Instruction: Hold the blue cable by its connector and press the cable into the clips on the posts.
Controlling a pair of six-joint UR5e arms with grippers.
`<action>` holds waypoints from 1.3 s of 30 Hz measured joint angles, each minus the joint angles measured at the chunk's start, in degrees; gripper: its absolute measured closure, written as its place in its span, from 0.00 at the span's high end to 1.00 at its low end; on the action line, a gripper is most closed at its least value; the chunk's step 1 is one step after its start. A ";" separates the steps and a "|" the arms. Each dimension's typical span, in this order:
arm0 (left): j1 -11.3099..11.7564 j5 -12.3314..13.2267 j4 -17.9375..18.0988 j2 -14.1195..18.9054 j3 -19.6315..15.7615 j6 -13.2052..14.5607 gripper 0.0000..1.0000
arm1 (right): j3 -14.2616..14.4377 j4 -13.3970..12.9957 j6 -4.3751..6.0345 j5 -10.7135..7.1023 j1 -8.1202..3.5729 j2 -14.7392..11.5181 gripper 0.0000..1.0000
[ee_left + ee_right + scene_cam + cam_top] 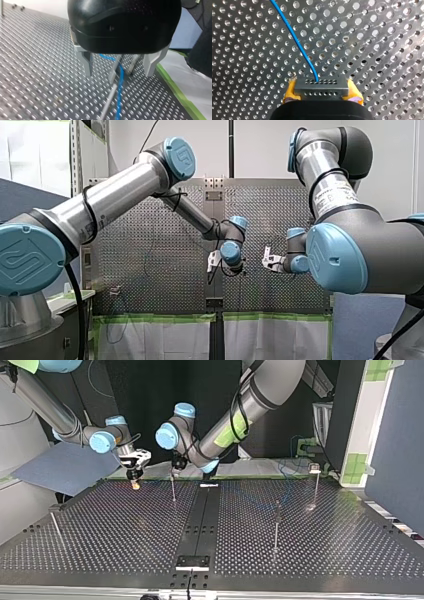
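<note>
The blue cable (pixel 297 42) runs out of a grey perforated connector (pixel 321 87). My right gripper (pixel 322 96) is shut on that connector, its yellow pads (pixel 289 91) pressed against both sides, low over the perforated plate. My left gripper (pixel 118 68) is open, and its metal fingers (pixel 87 65) straddle the blue cable (pixel 120 85) and a thin clip post (pixel 110 100) without touching them. In the top view my left gripper (pixel 175 466) hangs just above a post (pixel 173 491) near the far edge. My right gripper (pixel 134 480) is a little to that post's left.
More thin posts stand on the plate: one at the top view's left (pixel 55 527), one right of the middle (pixel 276 525), one far right (pixel 315 485). A black strip (pixel 200 520) runs down the centre. Green tape (pixel 180 92) borders the plate beside my left gripper.
</note>
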 joint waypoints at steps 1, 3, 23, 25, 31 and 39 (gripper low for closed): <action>-0.35 -0.15 0.27 0.52 -0.67 -0.18 1.00 | 0.00 0.02 0.08 -0.05 0.00 0.00 0.00; -0.88 -0.36 0.68 1.00 -1.65 -0.56 1.00 | 0.00 0.06 0.25 -0.15 -0.01 0.01 0.00; -1.43 -0.78 8.38 0.98 -5.71 -4.88 1.00 | 0.00 0.10 0.63 -0.26 -0.07 -0.03 0.00; -1.30 -0.57 9.41 0.48 -5.71 -5.19 1.00 | 0.00 0.10 0.62 -0.24 -0.07 -0.03 0.00; -1.11 0.34 11.78 -0.82 -5.71 -5.53 1.00 | 0.00 0.10 0.63 -0.23 -0.04 -0.03 0.00; -0.90 1.73 12.47 -0.95 -5.70 -5.98 1.00 | 0.00 0.10 0.63 -0.23 0.04 -0.03 0.00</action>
